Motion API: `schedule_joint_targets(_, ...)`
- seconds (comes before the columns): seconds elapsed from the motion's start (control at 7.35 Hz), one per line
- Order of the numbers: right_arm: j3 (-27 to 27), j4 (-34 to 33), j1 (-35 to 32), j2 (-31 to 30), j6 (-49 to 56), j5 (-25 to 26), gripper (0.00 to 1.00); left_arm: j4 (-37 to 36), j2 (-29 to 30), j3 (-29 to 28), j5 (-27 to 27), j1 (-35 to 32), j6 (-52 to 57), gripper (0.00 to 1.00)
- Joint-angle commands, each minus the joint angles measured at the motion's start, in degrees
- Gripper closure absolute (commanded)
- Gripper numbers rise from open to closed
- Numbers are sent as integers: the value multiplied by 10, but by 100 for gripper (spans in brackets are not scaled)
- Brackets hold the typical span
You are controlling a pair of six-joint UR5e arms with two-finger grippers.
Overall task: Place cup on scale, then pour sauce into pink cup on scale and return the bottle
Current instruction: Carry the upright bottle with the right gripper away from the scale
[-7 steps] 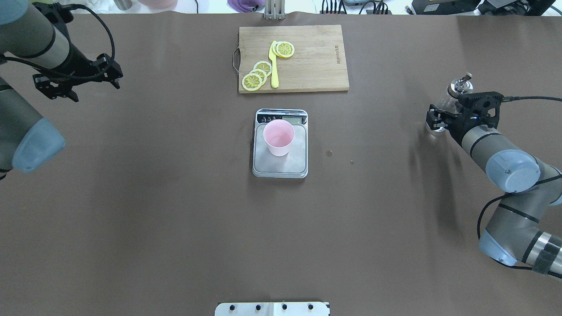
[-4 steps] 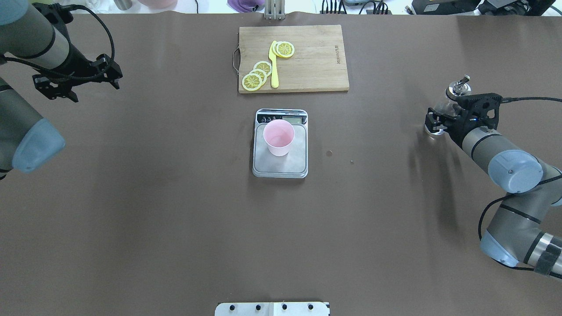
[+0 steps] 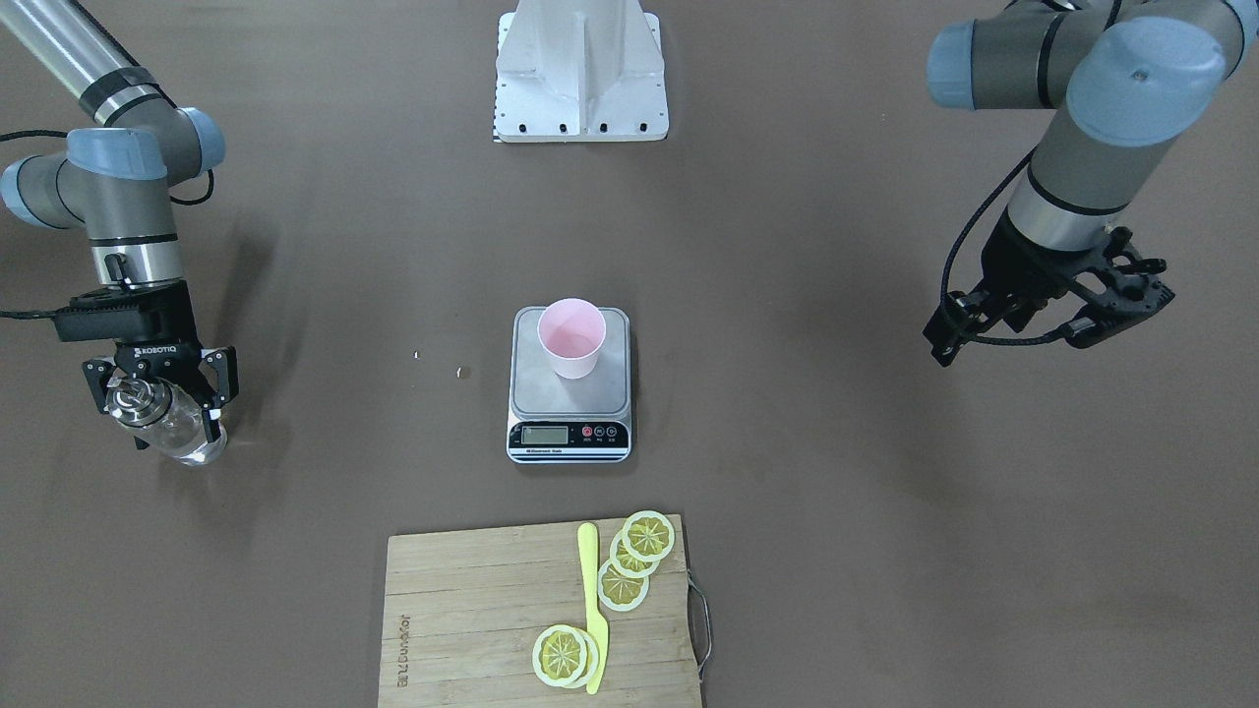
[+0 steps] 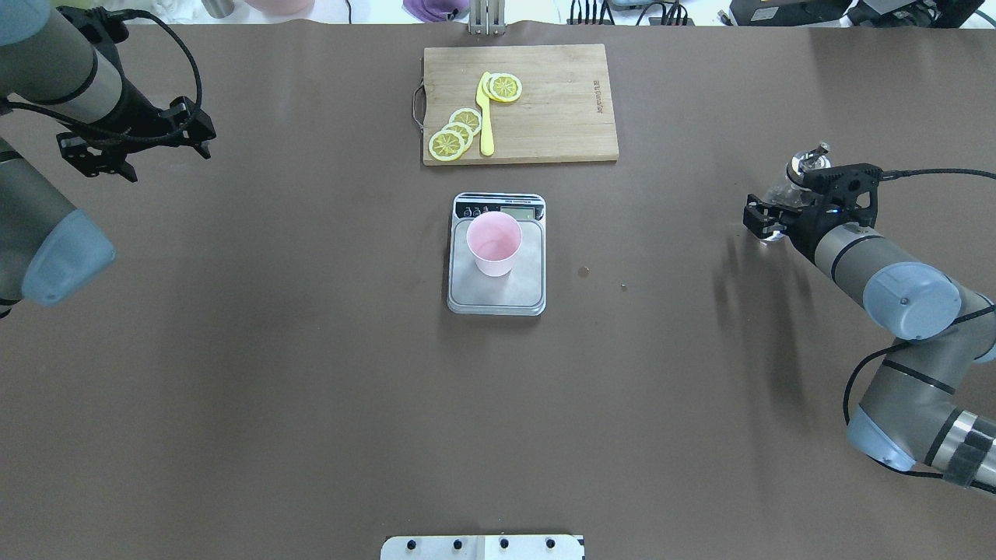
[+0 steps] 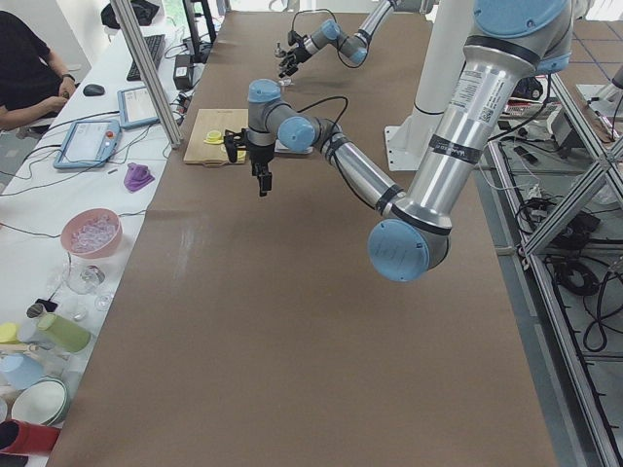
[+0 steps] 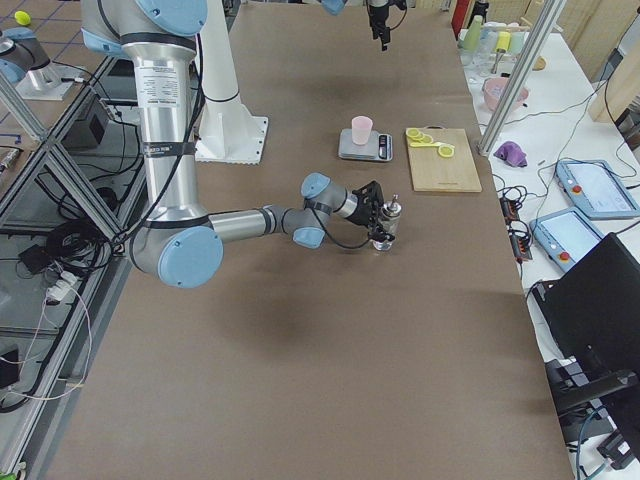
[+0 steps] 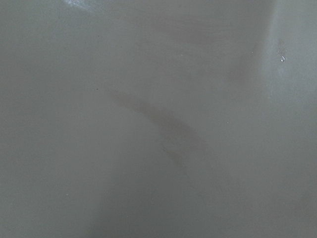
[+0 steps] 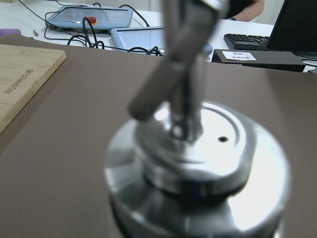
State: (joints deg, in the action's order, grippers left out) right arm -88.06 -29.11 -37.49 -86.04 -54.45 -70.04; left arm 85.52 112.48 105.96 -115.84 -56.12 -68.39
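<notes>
So over the last second the right tool (image 3: 160,405) has shifted a little toward the middle of the table (image 4: 311,389), and the bottle (image 3: 175,431) came along with it. The cap sits and leans about the same as before in the overhead view. The tool is opening around the glass body, one finger on each side. From the right-hand side camera the base looks at or just above the table, but I can't tell which.

My guess is this is the return step. The cup (image 3: 571,337) already stands on the scale (image 3: 526,388), and a couple of small spots (image 4: 583,271) lie between the scale and the bottle. I can't tell if there's liquid in the cup.

The left tool (image 3: 1023,329) has stayed parked off to its own side, spread open and holding nothing.

For text, "ROBOTIQ" is readable on the right tool's body. The cutting board (image 4: 560,101) has a burned-in mark and the scale has a display, but both are too small to read.
</notes>
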Motion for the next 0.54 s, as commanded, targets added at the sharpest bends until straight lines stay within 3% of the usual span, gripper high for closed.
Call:
schedule_joint_targets(0.0, -21, -2, -1, -6, -6, -11, 0, 0, 0, -3, 0, 0, 0, 2)
schedule_joint_targets(0.14, -25, -1, -1, -7, -7, -13, 0, 0, 1, -3, 0, 0, 0, 2)
schedule_joint_targets(0.41, -67, 2, -1, -73, -8, -24, 0, -1, -1, 5, -1, -2, 0, 2)
